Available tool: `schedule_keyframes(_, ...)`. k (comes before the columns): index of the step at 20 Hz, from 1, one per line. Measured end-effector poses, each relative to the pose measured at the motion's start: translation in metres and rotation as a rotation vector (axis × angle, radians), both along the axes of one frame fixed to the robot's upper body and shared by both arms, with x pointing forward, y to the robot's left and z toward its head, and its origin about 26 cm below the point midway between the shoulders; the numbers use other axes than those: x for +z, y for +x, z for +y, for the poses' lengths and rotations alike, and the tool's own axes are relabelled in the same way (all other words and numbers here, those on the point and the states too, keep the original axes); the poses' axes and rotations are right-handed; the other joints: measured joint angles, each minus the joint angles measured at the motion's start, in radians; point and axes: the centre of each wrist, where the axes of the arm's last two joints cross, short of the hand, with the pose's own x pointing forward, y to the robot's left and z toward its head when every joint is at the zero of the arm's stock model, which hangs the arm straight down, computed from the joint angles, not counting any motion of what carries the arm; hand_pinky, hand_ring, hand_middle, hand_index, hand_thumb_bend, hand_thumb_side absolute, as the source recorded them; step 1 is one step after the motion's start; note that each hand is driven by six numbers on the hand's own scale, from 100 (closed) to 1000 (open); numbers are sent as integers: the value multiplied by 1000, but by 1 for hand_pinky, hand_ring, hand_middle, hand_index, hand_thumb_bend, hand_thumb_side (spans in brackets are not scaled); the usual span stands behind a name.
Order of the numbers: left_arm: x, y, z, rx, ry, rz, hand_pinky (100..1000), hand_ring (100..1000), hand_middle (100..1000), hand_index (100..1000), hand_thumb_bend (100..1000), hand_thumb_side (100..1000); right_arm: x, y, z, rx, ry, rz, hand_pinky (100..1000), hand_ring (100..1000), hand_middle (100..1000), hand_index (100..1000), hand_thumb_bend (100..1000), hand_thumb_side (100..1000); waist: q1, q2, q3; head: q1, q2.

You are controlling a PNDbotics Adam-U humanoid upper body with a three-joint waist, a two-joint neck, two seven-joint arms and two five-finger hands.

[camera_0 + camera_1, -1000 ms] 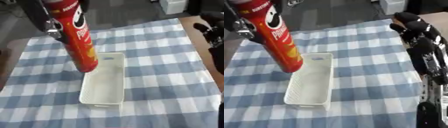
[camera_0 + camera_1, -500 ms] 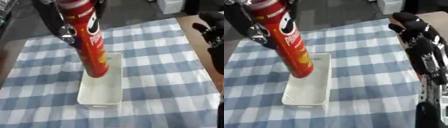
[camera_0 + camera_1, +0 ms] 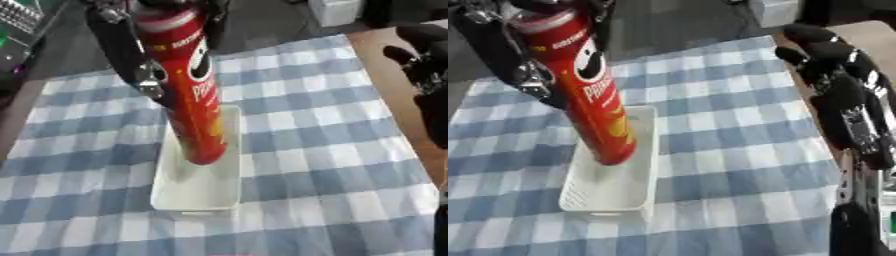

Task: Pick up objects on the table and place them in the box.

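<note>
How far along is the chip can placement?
Done: the left hand has the red chip can gripped and lifted, its lower end over the white box. In hand: lowering it in. Left: release; the box looks otherwise empty. The right hand hangs idle at the right.

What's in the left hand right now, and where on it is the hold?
The left hand holds the red chip can round its upper part, bottom end over the white box.

We see a blue-and-white checked tablecloth [image 3: 332, 150] spread over the work surface. Past the cloth's right edge a strip of bare brown table [image 3: 381, 55] shows. Beyond the cloth's far edge lies a dark floor [image 3: 271, 22], with a pale boxy thing [image 3: 331, 10] standing on it near the cloth's far right corner.
</note>
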Motion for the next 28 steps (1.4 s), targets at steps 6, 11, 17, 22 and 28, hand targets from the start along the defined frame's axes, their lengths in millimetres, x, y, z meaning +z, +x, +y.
schedule_keyframes(6, -11, 2, -4, -4, 28, 11, 100, 167, 182, 212, 415, 141, 1, 0, 2, 7, 3, -3, 942, 974, 872, 819, 100, 524, -2, 3, -5, 1, 0)
schedule_keyframes(11, -16, 4, -5, 2, 46, 6, 100, 191, 199, 228, 399, 159, 1, 0, 3, 8, 3, -4, 943, 975, 872, 819, 100, 525, -2, 6, -5, 1, 0)
schedule_keyframes(17, -22, 8, -5, 14, 62, 11, 248, 502, 499, 512, 404, 288, 1, 0, 3, 9, 2, -4, 945, 978, 872, 820, 100, 525, -2, 7, -8, 1, -1)
schedule_keyframes(22, -27, 15, -3, 70, 101, -23, 987, 966, 947, 944, 603, 800, 1, 0, 4, 14, 1, -5, 948, 981, 873, 820, 100, 526, -2, 8, -7, 1, -1)
schedule_keyframes(28, -32, 21, 1, 124, 141, -71, 1000, 1000, 1000, 1000, 758, 989, 3, 0, 4, 16, -1, -9, 950, 981, 873, 821, 100, 526, -2, 11, -6, 1, -1)
